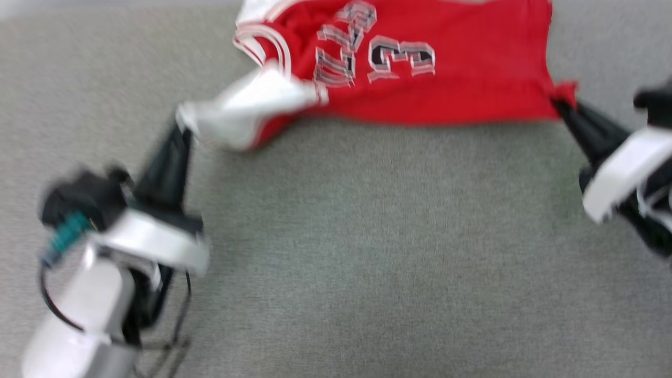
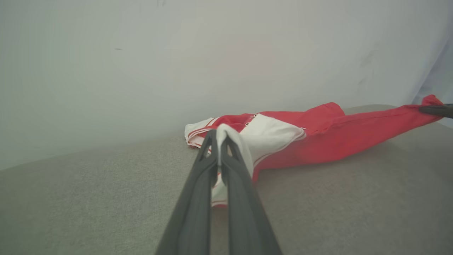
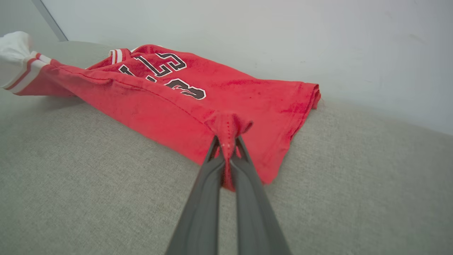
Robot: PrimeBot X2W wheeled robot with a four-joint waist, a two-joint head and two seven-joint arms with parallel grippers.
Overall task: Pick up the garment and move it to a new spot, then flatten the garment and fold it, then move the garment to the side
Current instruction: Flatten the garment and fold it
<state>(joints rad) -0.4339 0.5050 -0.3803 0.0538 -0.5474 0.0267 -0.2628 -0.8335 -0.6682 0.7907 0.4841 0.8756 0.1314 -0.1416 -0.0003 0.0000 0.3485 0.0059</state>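
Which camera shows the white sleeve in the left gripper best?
The left wrist view: the sleeve is sharp and close, pinched in the shut left gripper. The head view shows it whole but blurred. The right wrist view catches its bunched end at the far left edge.

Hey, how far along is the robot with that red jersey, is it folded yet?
Gripped already: the jersey, at both ends. In hand: the left pincer is shut on a white sleeve, the right pincer on a red hem corner, holding the near edge taut above the grey surface. Left: laying it flat, folding it, moving it aside.
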